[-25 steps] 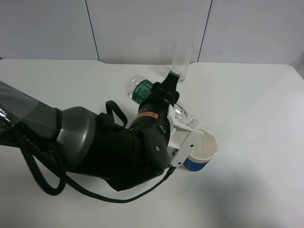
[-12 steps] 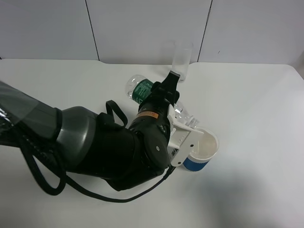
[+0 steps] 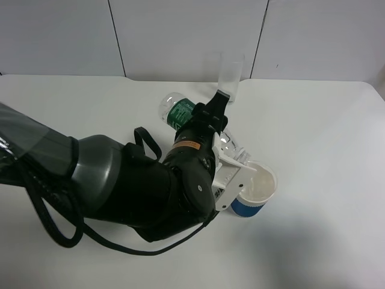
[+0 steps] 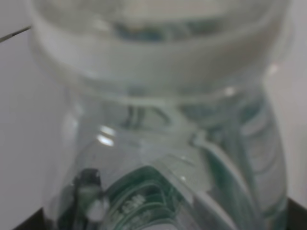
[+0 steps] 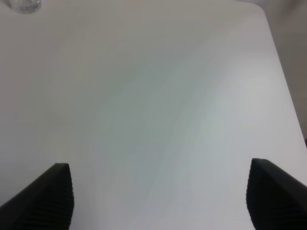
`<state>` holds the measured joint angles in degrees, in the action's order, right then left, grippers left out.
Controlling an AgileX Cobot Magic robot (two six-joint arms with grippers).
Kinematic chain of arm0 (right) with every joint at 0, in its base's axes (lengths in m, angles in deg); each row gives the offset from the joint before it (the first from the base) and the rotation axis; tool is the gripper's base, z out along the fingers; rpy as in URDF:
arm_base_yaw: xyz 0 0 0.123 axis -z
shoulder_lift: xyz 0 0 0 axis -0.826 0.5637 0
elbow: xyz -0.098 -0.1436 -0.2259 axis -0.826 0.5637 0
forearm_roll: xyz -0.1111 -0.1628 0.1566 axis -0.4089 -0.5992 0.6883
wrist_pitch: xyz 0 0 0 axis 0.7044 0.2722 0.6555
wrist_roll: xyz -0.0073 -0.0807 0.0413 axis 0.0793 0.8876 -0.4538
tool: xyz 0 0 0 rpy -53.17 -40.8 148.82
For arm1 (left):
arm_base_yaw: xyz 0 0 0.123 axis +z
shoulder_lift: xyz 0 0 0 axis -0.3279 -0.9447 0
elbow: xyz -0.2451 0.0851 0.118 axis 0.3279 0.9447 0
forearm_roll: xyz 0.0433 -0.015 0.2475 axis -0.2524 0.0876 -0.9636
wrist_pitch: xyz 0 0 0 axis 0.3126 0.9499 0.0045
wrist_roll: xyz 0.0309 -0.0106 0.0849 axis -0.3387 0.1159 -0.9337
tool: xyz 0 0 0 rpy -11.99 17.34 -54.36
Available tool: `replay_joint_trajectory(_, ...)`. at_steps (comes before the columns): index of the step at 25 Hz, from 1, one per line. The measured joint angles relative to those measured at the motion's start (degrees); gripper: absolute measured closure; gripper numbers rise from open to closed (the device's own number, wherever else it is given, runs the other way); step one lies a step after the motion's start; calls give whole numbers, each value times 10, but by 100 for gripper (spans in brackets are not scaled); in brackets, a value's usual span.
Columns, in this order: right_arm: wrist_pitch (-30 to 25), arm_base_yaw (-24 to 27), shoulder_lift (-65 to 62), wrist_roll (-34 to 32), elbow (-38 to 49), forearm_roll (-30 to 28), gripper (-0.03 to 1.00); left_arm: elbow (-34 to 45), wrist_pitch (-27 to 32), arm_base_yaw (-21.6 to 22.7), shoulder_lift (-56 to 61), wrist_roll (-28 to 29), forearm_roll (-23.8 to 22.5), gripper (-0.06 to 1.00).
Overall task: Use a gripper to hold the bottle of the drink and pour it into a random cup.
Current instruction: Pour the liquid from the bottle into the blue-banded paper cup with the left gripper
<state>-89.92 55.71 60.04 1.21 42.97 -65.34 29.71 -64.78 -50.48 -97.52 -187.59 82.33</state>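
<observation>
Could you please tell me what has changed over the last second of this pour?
The left fingers, shut on the bottle, have tipped it slightly further. Its base has risen a little in the high view, while its neck stays by the rim of the blue cup. The cup and the clear glass behind have not moved.

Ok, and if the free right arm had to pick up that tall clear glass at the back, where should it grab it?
Probably around the middle of the glass, jaws level, coming from the right side of the table. It stands upright and tall, and the left arm with the tilted bottle crowds its front-left.
</observation>
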Motion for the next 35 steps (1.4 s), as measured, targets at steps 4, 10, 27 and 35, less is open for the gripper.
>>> replay_joint_trajectory(4,0,0,0,0,0,0,23,0,0,0,0,0,0,40)
replay_joint_trajectory(10,0,0,0,0,0,-1,23,0,-1,0,0,-2,-1,40)
replay_joint_trajectory(27,0,0,0,0,0,-1,23,0,-9,-6,0,-2,-3,40)
replay_joint_trajectory(35,0,0,0,0,0,-1,23,0,-14,-7,0,-4,-3,40)
